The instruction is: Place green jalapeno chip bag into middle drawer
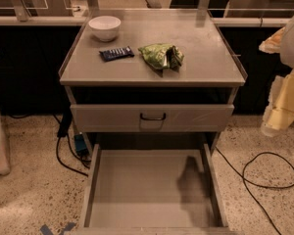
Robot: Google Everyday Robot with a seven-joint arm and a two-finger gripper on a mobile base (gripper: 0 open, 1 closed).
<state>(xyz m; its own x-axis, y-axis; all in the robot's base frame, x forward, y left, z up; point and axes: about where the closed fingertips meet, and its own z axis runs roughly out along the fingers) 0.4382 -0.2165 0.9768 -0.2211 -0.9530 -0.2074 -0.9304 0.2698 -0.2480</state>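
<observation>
Claw (283, 104) far right, state unclear; blue bar (116, 53) beside chip bag (158, 56), bowl (105, 27) behind.

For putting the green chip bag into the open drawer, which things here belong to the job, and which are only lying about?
Job: crumpled shiny light-green foil chip bag on the cabinet top; wide shallow grey metal drawer, pulled open; robot's pale tool at the right edge.
Lying about: white round bowl; small dark-blue wrapped bar; closed grey drawer front with black handle.
</observation>
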